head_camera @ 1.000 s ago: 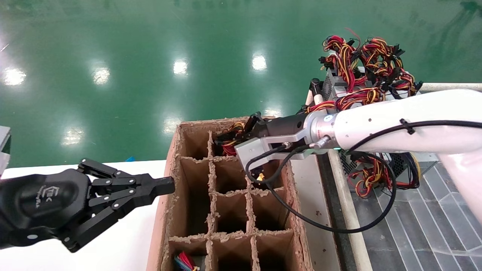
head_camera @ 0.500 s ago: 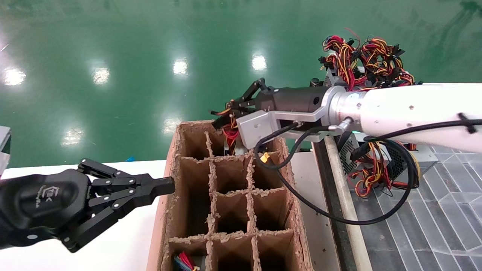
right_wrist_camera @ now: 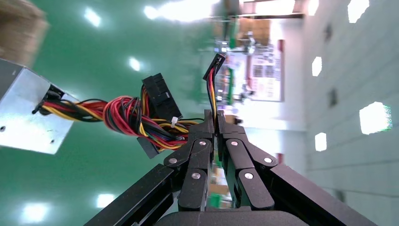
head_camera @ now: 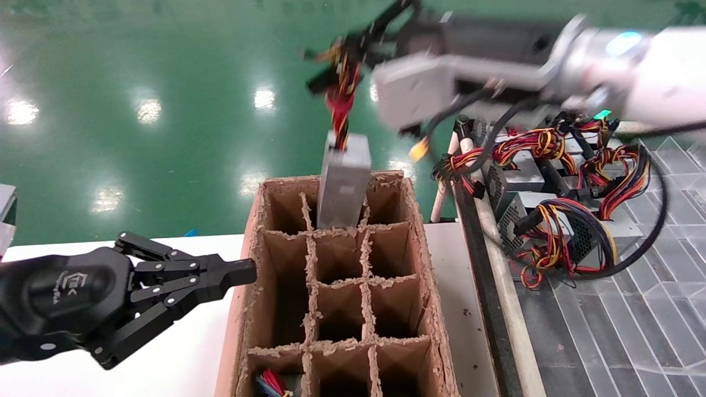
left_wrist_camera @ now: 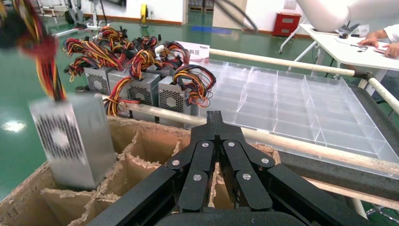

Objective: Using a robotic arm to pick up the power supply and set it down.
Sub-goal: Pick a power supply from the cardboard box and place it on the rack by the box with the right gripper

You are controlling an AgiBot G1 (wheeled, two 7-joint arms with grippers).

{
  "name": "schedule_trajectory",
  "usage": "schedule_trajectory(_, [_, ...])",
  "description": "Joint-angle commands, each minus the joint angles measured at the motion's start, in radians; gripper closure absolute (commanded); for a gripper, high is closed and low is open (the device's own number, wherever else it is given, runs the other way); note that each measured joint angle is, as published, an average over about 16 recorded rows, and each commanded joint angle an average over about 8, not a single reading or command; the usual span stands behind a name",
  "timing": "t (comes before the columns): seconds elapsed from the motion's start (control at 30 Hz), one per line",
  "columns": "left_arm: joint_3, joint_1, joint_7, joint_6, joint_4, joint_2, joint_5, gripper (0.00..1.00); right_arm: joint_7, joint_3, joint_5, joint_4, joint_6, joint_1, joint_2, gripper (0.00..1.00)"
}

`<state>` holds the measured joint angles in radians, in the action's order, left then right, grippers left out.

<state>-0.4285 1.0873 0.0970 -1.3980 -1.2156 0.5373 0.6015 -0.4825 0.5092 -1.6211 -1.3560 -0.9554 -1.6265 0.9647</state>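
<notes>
The power supply (head_camera: 345, 182), a grey vented metal box, hangs upright by its wires. Its lower end is still inside a back cell of the cardboard box (head_camera: 422, 259). My right gripper (head_camera: 345, 49) is high above the box, shut on the red, yellow and black wire bundle (right_wrist_camera: 136, 120). In the right wrist view the power supply (right_wrist_camera: 23, 117) dangles away from the right gripper (right_wrist_camera: 214, 117). My left gripper (head_camera: 245, 271) is shut and holds nothing, level beside the box's left wall. From the left wrist view the left gripper (left_wrist_camera: 215, 117) points over the box, with the power supply (left_wrist_camera: 73, 141) to one side.
The box has cardboard dividers forming several cells; coloured wires (head_camera: 270, 383) show in a near cell. Several more wired power supplies (head_camera: 551, 187) stand to the right, beyond a pale rail (head_camera: 496, 259). A clear compartment tray (left_wrist_camera: 301, 103) lies further right.
My right arm has risen sharply, pulling the power supply by its wires up out of the back cell. The left gripper has not moved.
</notes>
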Motion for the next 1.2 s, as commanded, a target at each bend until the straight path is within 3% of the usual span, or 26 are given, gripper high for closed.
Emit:
schedule_trajectory(0.03, [0.0,0.0,0.0,0.0,0.0,0.0,0.0,1.0,-0.028,-0.02,0.027,-0.002,0.001,-0.015,-0.013,1.0])
schedule_trajectory(0.37, [0.0,0.0,0.0,0.0,0.0,0.0,0.0,1.0,-0.041,-0.084,0.055,-0.005,-0.035,-0.141,-0.102,1.0])
schedule_trajectory(0.67, [0.0,0.0,0.0,0.0,0.0,0.0,0.0,1.0,-0.016,-0.115,0.011,-0.006,-0.104,-0.269,-0.222,1.0])
schedule_trajectory(0.83, [0.0,0.0,0.0,0.0,0.0,0.0,0.0,1.0,0.003,-0.122,0.006,-0.007,-0.191,-0.336,-0.302,1.0])
schedule_trajectory(1.2, [0.0,0.0,0.0,0.0,0.0,0.0,0.0,1.0,0.016,-0.15,0.107,-0.003,-0.457,-0.408,-0.528,1.0])
